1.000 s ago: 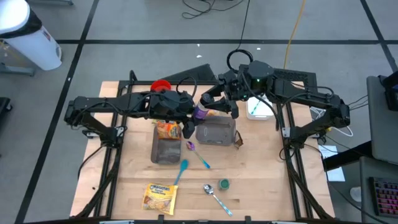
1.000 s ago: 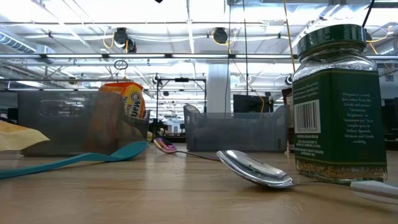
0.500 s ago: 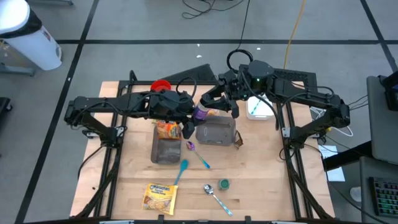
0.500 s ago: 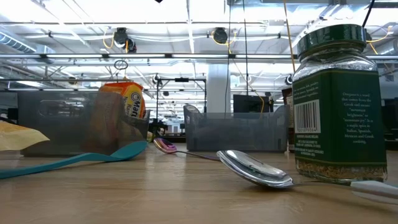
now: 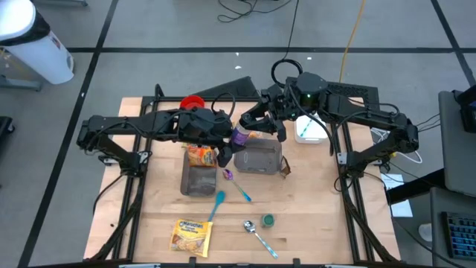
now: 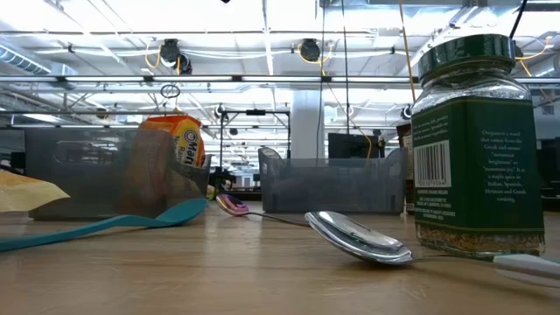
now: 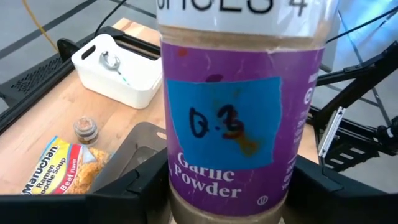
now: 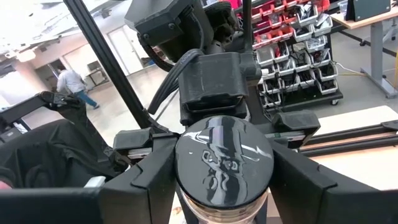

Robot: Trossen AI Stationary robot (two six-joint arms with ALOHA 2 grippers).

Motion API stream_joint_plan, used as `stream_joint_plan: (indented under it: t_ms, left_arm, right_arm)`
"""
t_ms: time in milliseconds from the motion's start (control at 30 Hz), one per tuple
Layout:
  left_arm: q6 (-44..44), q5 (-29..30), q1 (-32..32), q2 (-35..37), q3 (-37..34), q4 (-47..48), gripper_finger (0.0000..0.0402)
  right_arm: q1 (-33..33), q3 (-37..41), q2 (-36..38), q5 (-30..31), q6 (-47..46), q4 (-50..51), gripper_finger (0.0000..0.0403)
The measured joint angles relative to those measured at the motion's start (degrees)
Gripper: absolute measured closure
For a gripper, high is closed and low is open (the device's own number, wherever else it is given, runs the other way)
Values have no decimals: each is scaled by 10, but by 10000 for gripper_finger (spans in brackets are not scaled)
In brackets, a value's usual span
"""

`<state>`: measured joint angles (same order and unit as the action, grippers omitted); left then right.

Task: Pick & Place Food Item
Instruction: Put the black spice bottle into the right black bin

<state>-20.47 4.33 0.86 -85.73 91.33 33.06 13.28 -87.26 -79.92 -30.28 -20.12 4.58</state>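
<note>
A purple garlic powder bottle (image 5: 239, 135) with a black lid is held in the air above the grey bins at the table's middle. My left gripper (image 5: 225, 143) reaches in from the table's left and is opening to let go of the bottle's base end. My right gripper (image 5: 260, 125) reaches in from the far right and is shut on its lid end. The left wrist view shows the bottle's label (image 7: 227, 124). The right wrist view shows the lid's top (image 8: 224, 158), with my left gripper behind it. My left gripper is opening its two fingers around the bottle's body near its base (image 7: 180, 196), one on each side. It comes slanting down from the table's left. The bottle is lifted clear of the bins and the table. My right gripper has its two fingers on opposite sides of the bottle just below the black lid (image 8: 186, 186), looking straight onto the lid's top. It comes from the table's far right, in line with the bottle. The bottle is clear of the table.
Two grey bins (image 5: 198, 181) (image 5: 258, 158) stand below the bottle; an orange packet (image 5: 201, 155) leans in the left one. A white tray (image 5: 309, 131) is at the far right. A ramen packet (image 5: 191, 234), spoons (image 5: 256, 234) and a green-lidded jar (image 5: 267, 220) lie near the front.
</note>
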Motion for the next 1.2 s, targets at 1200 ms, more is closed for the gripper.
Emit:
stream_joint_plan:
  t_ms: [1200]
  left_arm:
    - [0, -163, -86, 0, 12, -71, 110]
  right_arm:
    - [-9, 0, 7, 41, 0, 45, 204]
